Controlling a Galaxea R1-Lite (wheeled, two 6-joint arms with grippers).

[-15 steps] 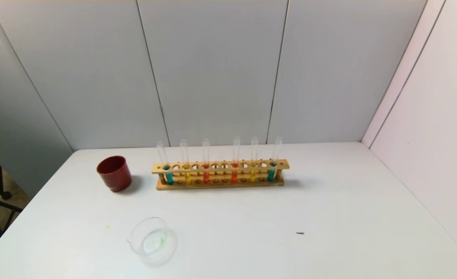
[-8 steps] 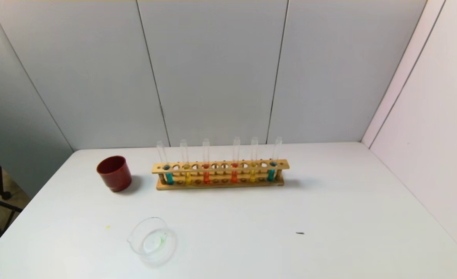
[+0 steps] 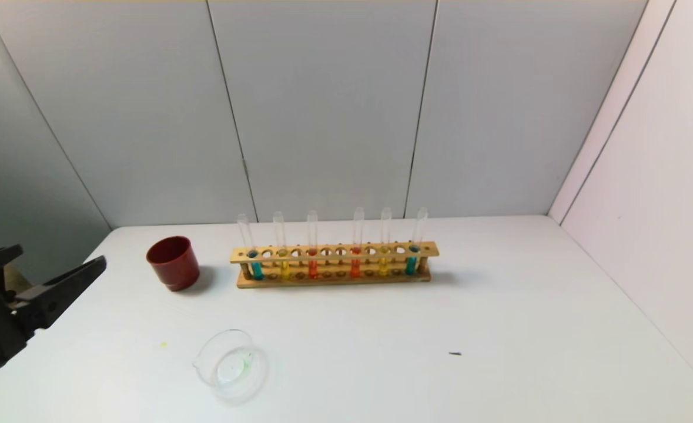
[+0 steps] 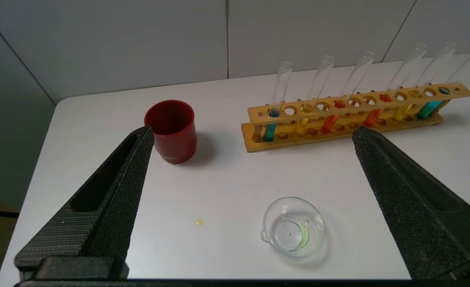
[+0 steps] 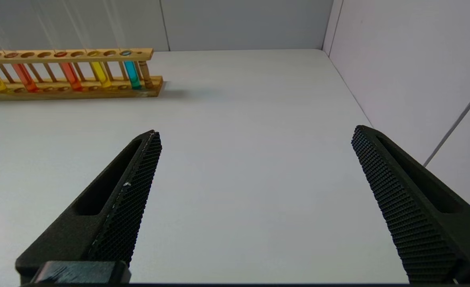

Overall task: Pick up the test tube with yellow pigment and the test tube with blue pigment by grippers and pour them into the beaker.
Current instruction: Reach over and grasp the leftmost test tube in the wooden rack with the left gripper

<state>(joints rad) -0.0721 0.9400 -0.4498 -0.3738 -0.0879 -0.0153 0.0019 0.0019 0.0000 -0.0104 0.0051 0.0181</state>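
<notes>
Our left gripper (image 3: 52,267) hangs wide open at the table's nine o'clock edge, our right gripper (image 5: 254,135) open too. Blue tube (image 3: 256,267) and yellow tube (image 3: 284,267) stand racked at twelve, beaker (image 3: 231,364) at seven. Crowded neighbours risk a wrong grab

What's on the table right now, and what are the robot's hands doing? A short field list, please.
rack: wooden rack holding six upright tubes
tube colours, robot's left to right: blue, yellow, orange-red, orange-red, yellow, blue
beaker: near edge, faint green residue
red cup: left of rack
left gripper: open, at table's left edge
right gripper: open, above bare table
</notes>
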